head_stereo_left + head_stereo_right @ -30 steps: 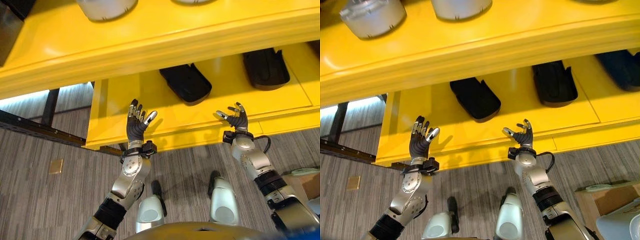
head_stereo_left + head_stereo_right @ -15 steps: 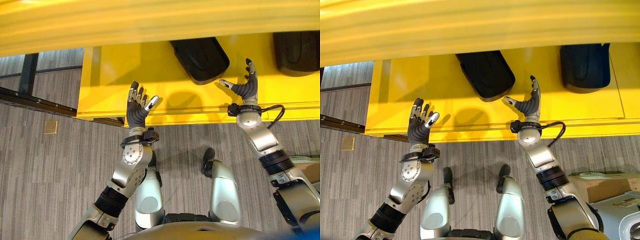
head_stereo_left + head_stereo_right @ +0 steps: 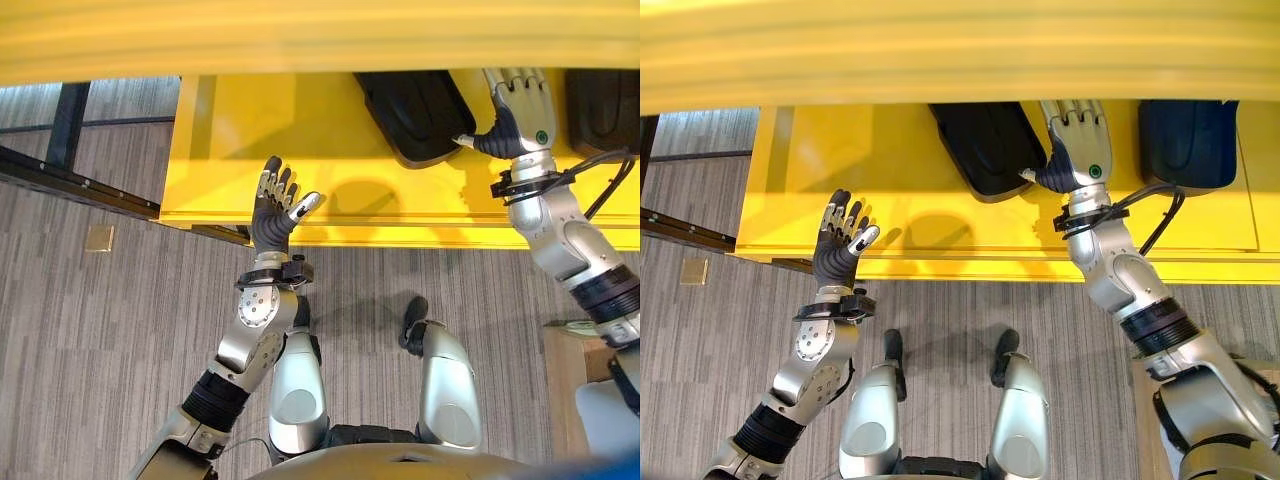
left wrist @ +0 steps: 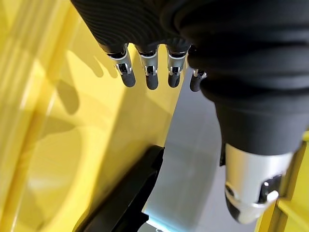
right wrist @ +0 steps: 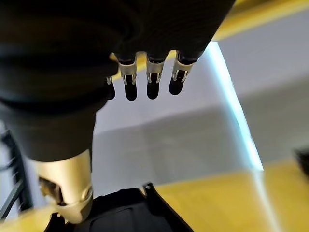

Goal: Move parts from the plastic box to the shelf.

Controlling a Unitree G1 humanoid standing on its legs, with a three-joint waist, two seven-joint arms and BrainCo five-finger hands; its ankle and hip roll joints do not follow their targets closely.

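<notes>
**Both hands up at the yellow shelf, nothing in them**

Grey wood-look floor (image 3: 90,330) down below, with a big yellow shelf (image 3: 300,140) running across the far side and another yellow shelf edge (image 3: 320,35) above it nearer the camera. On the far left there's a dark metal frame rail (image 3: 70,175) on the floor and a little tan square tile (image 3: 98,237) near it.

The left hand (image 3: 272,212) sits right at the near edge of the shelf, fingers spread and fairly straight, thumb out to the side, holding nothing.

Further right on the shelf there's a black part (image 3: 415,112), and just right of it the right hand (image 3: 1076,150) reaches over the shelf. Its fingers are straight and loose, thumb tip just beside or touching the part's near right edge; can't say which. It's not wrapped around anything. Another black part (image 3: 603,100) sits at the far right of the shelf.
</notes>
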